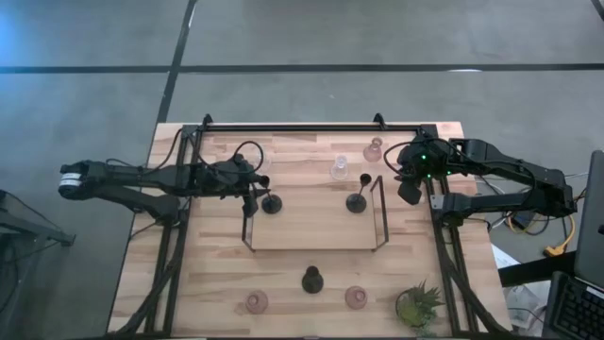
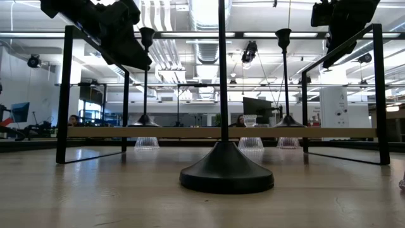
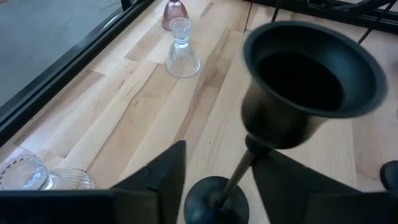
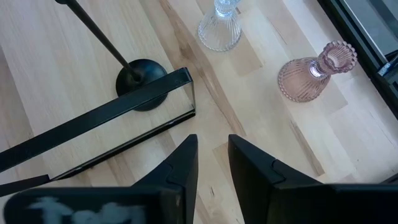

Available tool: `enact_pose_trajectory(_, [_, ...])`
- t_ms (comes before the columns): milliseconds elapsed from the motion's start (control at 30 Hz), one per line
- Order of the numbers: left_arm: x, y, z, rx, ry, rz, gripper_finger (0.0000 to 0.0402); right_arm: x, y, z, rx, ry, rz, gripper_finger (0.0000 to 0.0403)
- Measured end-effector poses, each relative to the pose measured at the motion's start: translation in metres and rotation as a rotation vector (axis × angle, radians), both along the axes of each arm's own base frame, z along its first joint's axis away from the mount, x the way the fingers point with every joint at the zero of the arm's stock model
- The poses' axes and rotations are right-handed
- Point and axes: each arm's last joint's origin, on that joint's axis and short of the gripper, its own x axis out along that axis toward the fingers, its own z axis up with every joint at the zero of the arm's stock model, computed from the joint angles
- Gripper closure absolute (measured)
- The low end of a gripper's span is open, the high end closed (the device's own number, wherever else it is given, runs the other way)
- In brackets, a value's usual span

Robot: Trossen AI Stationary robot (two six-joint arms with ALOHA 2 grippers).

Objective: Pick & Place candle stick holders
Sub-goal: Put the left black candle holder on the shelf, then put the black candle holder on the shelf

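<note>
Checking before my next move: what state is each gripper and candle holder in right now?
left gripper: open, fingers either side of a stem.
left black holder: upright on the shelf, between those fingers.
right black holder: upright on the shelf.
front black holder: upright on the table.
right gripper: slightly open, empty.
pink holder: upright on the table.

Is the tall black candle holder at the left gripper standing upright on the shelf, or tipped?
Upright. The tall black candle holder stands with its stem vertical on its round base in the low view, between the left gripper's open fingers, apparently unclamped.
</note>
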Motion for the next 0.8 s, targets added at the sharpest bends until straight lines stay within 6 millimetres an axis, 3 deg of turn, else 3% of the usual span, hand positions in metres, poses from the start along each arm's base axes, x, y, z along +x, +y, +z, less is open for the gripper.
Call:
enact_pose_trajectory(133, [0.000, -0.001, 0.000, -0.012, -0.002, -0.013, 0.0173, 0.000, 0.000, 0.000, 0.000, 0.000, 0.000, 0.0331])
enact_pose_trajectory(300, [0.000, -0.003, 0.000, -0.016, -0.004, -0.026, 0.0149, 0.000, 0.000, 0.000, 0.000, 0.000, 0.000, 0.0337])
enact_pose_trajectory(500, [-0.008, -0.005, 0.007, -0.020, -0.033, -0.033, 0.0143, 0.000, 0.000, 0.000, 0.000, 0.000, 0.000, 0.0339])
enact_pose_trajectory(800, [-0.041, -0.010, 0.016, -0.045, -0.014, 0.023, 0.0144, 0.000, 0.000, 0.000, 0.000, -0.001, 0.000, 0.0323])
